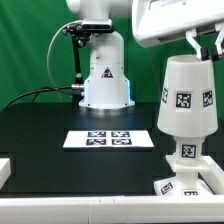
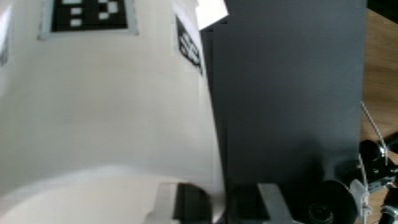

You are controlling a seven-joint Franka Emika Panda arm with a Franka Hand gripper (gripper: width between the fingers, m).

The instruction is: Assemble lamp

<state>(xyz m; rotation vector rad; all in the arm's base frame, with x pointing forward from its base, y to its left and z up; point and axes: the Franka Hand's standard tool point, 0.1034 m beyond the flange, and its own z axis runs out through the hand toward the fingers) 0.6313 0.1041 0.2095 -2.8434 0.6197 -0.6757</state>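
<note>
The white tapered lamp shade (image 1: pixel 186 93) stands upright at the exterior view's right, directly over the bulb (image 1: pixel 187 150), whose neck shows just below it. The bulb stands on the flat square base (image 1: pixel 186 182) near the table's front edge. My gripper (image 1: pixel 206 44) comes down from above at the shade's upper rim, on its right side. In the wrist view the shade (image 2: pixel 107 120) fills most of the picture. My gripper (image 2: pixel 231 204) straddles its edge, one finger (image 2: pixel 187 205) against the white wall and the other outside over the black table, shut on the shade.
The marker board (image 1: pixel 108 139) lies flat in the middle of the black table. The arm's white pedestal (image 1: pixel 105 78) stands behind it with a black cable looping to the exterior view's left. A white block (image 1: pixel 4 172) sits at the left edge.
</note>
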